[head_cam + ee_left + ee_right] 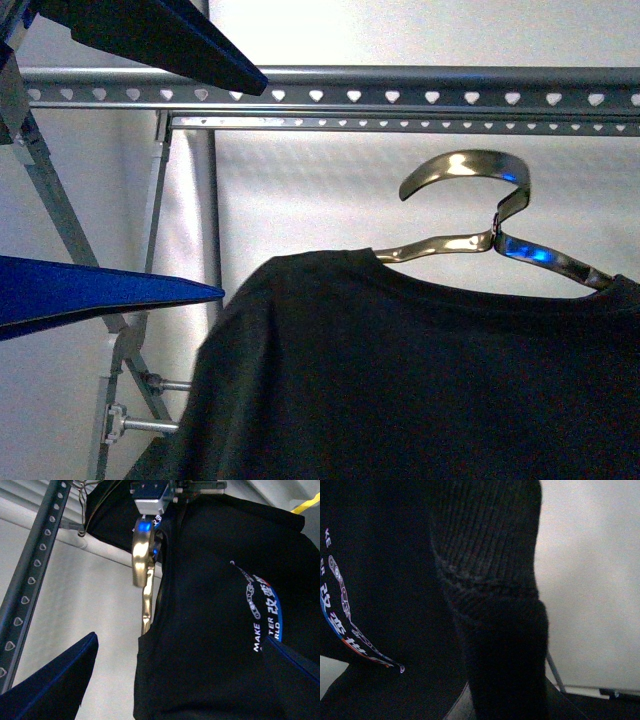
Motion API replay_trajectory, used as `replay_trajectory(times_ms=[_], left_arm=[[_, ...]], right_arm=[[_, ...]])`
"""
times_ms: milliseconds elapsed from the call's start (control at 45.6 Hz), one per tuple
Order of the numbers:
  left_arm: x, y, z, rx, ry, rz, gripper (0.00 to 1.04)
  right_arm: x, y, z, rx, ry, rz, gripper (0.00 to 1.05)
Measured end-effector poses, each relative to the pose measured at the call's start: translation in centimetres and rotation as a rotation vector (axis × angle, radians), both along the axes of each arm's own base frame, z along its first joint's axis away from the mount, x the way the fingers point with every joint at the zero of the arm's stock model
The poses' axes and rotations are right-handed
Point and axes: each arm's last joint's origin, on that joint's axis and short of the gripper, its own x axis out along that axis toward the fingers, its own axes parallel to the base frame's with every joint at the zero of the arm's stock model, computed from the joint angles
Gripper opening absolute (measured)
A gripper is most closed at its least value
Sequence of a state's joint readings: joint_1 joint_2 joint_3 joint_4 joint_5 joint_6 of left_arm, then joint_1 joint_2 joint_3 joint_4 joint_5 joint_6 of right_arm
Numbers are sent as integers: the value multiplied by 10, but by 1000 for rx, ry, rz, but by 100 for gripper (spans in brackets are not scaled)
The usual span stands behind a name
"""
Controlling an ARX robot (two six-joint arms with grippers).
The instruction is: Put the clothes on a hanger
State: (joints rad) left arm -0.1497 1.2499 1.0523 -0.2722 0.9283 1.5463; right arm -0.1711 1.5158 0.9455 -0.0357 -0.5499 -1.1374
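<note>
The black T-shirt (pixel 400 370) hangs on a shiny metal coat hanger (pixel 460 170), whose hook is just below the grey rack's top rail (pixel 420 78) and apart from it. A strip with heart-shaped holes (pixel 400 97) runs under the rail. My left gripper (pixel 243 188) is open, its blue fingers (pixel 100 290) spread to the left of the shirt's shoulder. In the left wrist view it (pixel 178 640) spans the shirt (pixel 210 645) near the print (pixel 265 605). My right gripper (pixel 150 497) is at the shirt. The right wrist view shows shirt cloth (pixel 490 580) and print (pixel 340 610).
The rack's crossed legs (pixel 60 220) and bolts (pixel 150 428) stand at the left, behind my left gripper. A punched rack strip (pixel 30 580) slants beside the coat hanger. A thin rack leg (pixel 555 672) shows past the cloth. A pale wall lies behind.
</note>
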Motion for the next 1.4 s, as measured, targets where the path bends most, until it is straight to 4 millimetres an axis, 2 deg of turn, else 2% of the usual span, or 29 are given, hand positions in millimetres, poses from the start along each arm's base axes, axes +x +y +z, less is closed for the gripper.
replay_trajectory(times_ms=[110, 198, 241, 285, 329, 395, 417, 483, 549, 637, 812, 922, 966, 1032, 1076, 1163, 1251, 1361, 1405], left_arm=[[0, 0, 0, 0, 0, 0, 98], [0, 0, 0, 0, -3, 2, 98], [3, -1, -3, -59, -33, 254, 98], [4, 1, -2, -135, -43, 378, 98], [8, 6, 3, -307, -37, 564, 98], [12, 22, 27, -689, -13, 805, 98], [12, 29, 35, -793, -14, 866, 98], [10, 61, 62, -1280, 141, 1048, 98], [7, 79, 63, -1487, 315, 1094, 98], [5, 86, 52, -1653, 504, 1070, 98], [-3, 77, 33, -1723, 640, 1000, 98], [-14, 67, 35, -1703, 665, 960, 97], [-24, 64, 31, -1546, 641, 1041, 86], [-38, 63, 6, -1353, 535, 1104, 70], [-44, 62, -8, -1297, 497, 1116, 61], [-53, 63, -32, -1238, 472, 1135, 49], [-66, 62, -60, -1199, 462, 1150, 29], [-81, 62, -82, -1190, 450, 1149, 4], [-87, 62, -91, -1185, 450, 1150, 4]], right_arm=[[17, -4, -12, 100, 77, -158, 7], [27, -4, -11, 196, 167, -299, 7], [35, -1, -4, 284, 210, -411, 7], [39, 2, 1, 352, 230, -445, 7], [42, 4, 7, 410, 238, -472, 7], [47, 9, 19, 524, 250, -514, 7], [48, 11, 24, 554, 250, -526, 7], [56, 11, 44, 664, 238, -600, 7], [62, 10, 58, 736, 245, -657, 7], [71, 6, 71, 823, 269, -724, 7], [94, 3, 79, 969, 335, -806, 7], [115, 0, 78, 1022, 370, -885, 7], [123, 0, 79, 1035, 379, -917, 7], [136, 5, 81, 1027, 388, -947, 7], [141, 10, 82, 1015, 396, -952, 7], [147, 20, 85, 982, 394, -957, 7], [151, 38, 81, 937, 407, -945, 7], [155, 60, 74, 902, 420, -922, 7], [157, 66, 72, 894, 421, -917, 7]])
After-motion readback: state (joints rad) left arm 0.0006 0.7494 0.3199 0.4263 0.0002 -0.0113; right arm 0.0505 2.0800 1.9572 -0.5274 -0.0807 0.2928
